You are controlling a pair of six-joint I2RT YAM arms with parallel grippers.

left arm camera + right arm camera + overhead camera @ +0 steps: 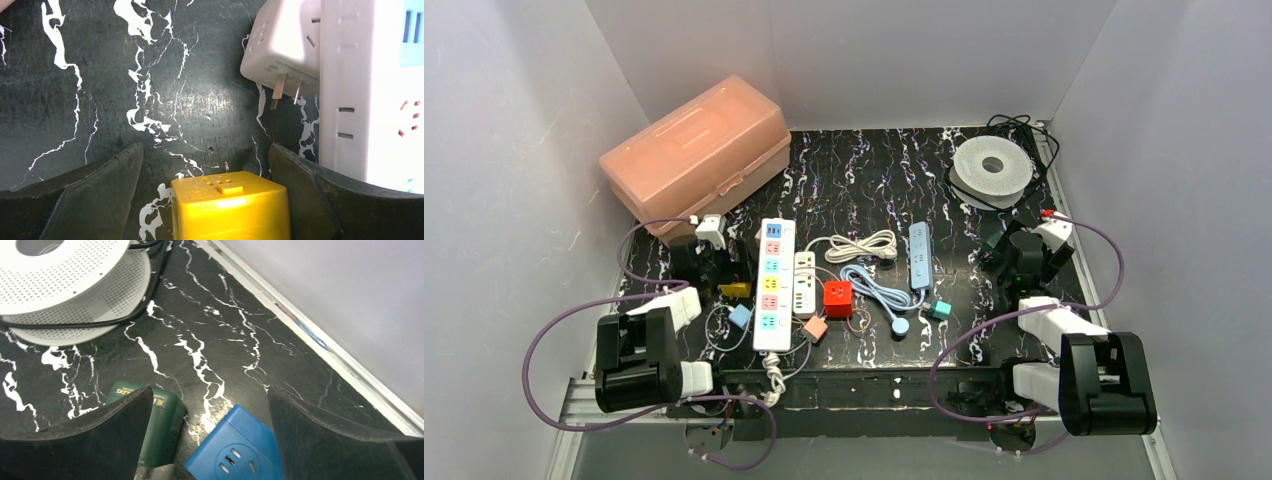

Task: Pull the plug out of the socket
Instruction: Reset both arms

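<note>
My left gripper (pixel 206 152) is open low over the black marbled mat, a yellow cube plug (pixel 230 206) lying loose between its fingers (pixel 100 192). Just ahead, a white adapter (pixel 282 50) with bare prongs lies against the long white power strip (pixel 370 90). My right gripper (pixel 210 390) is open too, with a blue cube socket (pixel 235 450) and a dark green adapter (pixel 162 422) on the mat between its fingers; they lie side by side, apart. In the top view the left gripper (pixel 714 262) is beside the white strip (pixel 773 283) and the right gripper (pixel 1022 258) is at the right.
A pink lidded box (pixel 696 155) stands back left and a white cable spool (pixel 992 168) back right. Mid-mat lie a smaller white strip (pixel 804 283), a red cube (pixel 837 297), a blue strip (pixel 919 255), coiled cables (pixel 864 245) and small plugs (pixel 939 309).
</note>
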